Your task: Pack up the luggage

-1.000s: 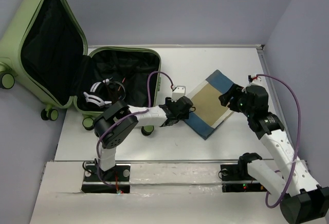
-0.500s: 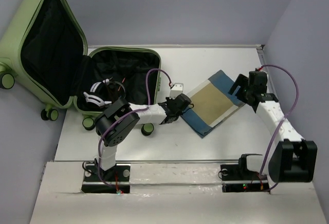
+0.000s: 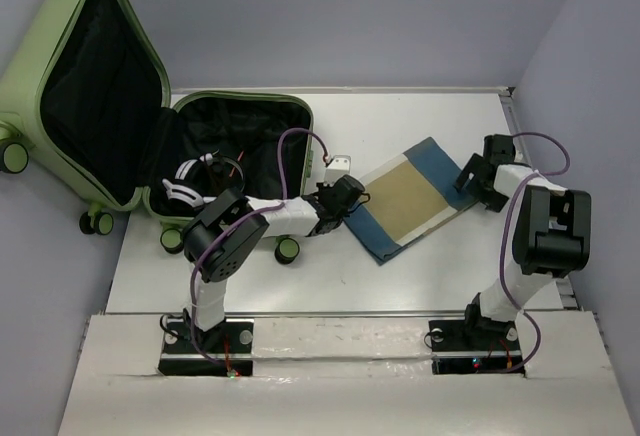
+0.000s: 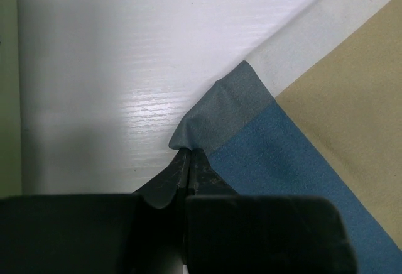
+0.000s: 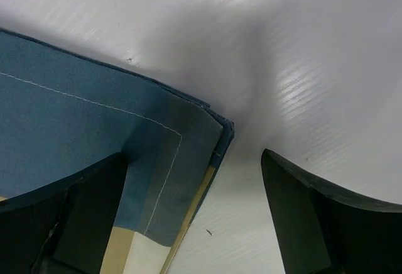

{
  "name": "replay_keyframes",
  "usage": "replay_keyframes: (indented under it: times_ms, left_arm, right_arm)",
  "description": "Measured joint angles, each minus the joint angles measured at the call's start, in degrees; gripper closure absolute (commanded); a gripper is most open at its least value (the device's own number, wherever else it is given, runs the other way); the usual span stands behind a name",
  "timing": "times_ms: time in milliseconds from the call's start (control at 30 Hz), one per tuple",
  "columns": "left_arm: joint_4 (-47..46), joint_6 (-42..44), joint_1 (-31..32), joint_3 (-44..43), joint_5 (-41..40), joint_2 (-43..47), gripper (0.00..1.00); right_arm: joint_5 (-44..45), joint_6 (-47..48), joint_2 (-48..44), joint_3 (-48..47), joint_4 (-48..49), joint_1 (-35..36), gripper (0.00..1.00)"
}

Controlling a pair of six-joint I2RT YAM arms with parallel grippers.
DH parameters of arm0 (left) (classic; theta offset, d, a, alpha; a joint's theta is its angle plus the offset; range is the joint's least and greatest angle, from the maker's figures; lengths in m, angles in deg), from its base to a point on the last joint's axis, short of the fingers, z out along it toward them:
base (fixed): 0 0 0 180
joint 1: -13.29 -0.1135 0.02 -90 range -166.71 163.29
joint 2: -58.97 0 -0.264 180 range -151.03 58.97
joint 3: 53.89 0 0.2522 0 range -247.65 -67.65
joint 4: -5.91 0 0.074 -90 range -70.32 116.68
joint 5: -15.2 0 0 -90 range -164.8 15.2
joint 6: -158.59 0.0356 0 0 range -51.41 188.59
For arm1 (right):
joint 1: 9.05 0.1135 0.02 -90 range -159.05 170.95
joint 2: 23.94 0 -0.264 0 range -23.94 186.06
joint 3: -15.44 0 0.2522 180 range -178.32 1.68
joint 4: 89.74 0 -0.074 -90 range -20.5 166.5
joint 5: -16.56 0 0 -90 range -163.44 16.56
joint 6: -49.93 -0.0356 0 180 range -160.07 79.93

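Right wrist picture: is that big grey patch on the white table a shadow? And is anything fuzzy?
Yes: in the right wrist view a soft shadow lies on the table past the blue cloth corner, and the near black fingers look fuzzy; in the left wrist view a pale glare streak shines on the table.

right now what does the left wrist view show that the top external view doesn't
Only the left wrist view: the left gripper pinched shut on a blue corner of the cloth, which puckers up off the table.
Only the top external view: the open luggage with headphones inside, and the right gripper at the opposite corner of the cloth.
Both: the blue-and-tan cloth lying on the white table, with the left gripper at its corner nearest the luggage.
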Motion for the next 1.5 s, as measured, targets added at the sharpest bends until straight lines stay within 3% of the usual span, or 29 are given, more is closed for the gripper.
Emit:
replay_keyframes:
  times_ms: [100,133,167,200,267,433,667,833,1067,1333,1500]
  left_arm:
    - [-0.94,0.35,-0.35,0.46,0.87,0.26,0.94]
    - [-1.36,0.42,-0.5,0.79,1.36,0.52,0.94]
    - [-1.6,0.55,-0.63,0.96,1.73,0.87,0.94]
    - [-1.77,0.61,-0.68,0.96,1.88,1.07,0.94]
    - [-2.19,0.79,-0.7,0.96,2.29,1.49,0.94]
    - [-2.97,1.2,-0.7,1.01,3.78,3.17,0.94]
    - [-4.61,1.42,-0.66,1.01,5.88,3.87,0.94]
    - [-4.66,1.57,-0.33,1.01,7.32,6.69,0.94]
    - [-3.02,2.45,0.07,-3.72,10.08,13.38,0.94]
    - [4.17,5.11,-2.21,-19.71,12.48,16.41,0.94]
    - [8.81,6.14,-9.7,-27.21,13.18,21.46,0.94]
  right_arm:
    - [-0.55,-0.02,1.57,-0.7,0.09,-0.11,0.13]
    - [-1.36,-0.02,2.27,-1.38,0.02,-0.33,0.3]
    - [-2.25,0.02,3.37,-2.54,-0.04,-0.37,0.3]
    - [-2.82,0.07,3.82,-3.13,0.09,-0.42,0.37]
    - [-4.74,-0.04,4.96,-4.26,0.87,-0.61,0.69]
    - [-11.41,-1.29,6.34,-4.42,5.31,-1.38,0.93]
    - [-18.82,-3.82,1.36,4.63,13.27,-1.36,0.93]
    - [-21.62,-4.87,-8.37,12.24,13.94,-1.31,0.93]
    - [-24.63,-5.31,-24.83,13.05,13.99,-1.11,0.93]
    - [-26.49,-7.04,-33.83,5.92,9.84,2.97,0.93]
    - [-24.13,-9.22,-27.04,-8.24,8.68,16.7,0.93]
